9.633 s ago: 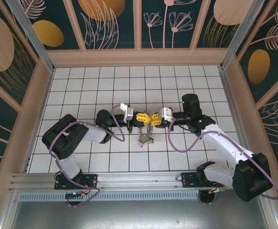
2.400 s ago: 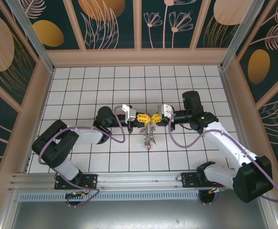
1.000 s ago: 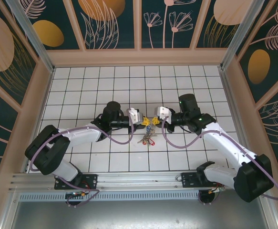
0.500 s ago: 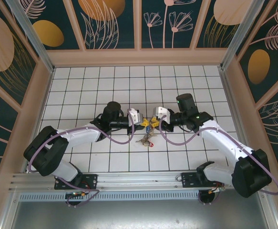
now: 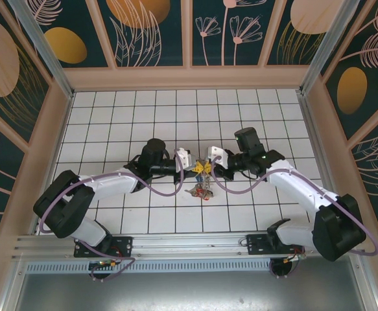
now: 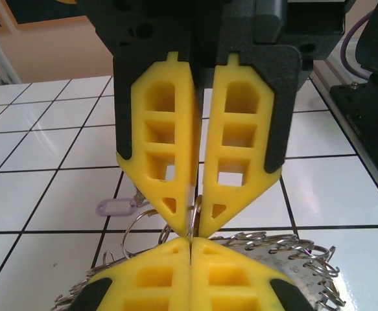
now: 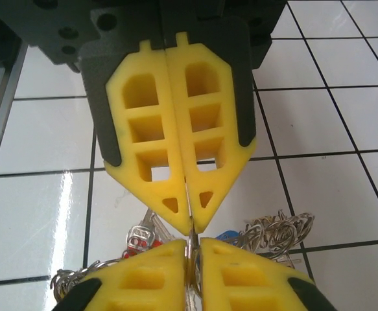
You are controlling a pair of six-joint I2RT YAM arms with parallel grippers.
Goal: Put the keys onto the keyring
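Item: large round brassy-grey metal keyring [image 6: 196, 212], seemingly edge-on mid-table. Left claw [image 5: 196, 166] and right claw [image 5: 209, 168] are meeting tip to tip, both pinching narrow on its thin rim. Small silvery tagged keys [image 5: 200, 190] are bunching just nearer, equally close to both arms.

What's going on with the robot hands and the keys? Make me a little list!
left gripper: shut
right gripper: shut, tip to tip with the left one
between the tips: thin metal bit, unclear what it is
keys: one bunch with rings, hanging above the white-tiled table under the tips
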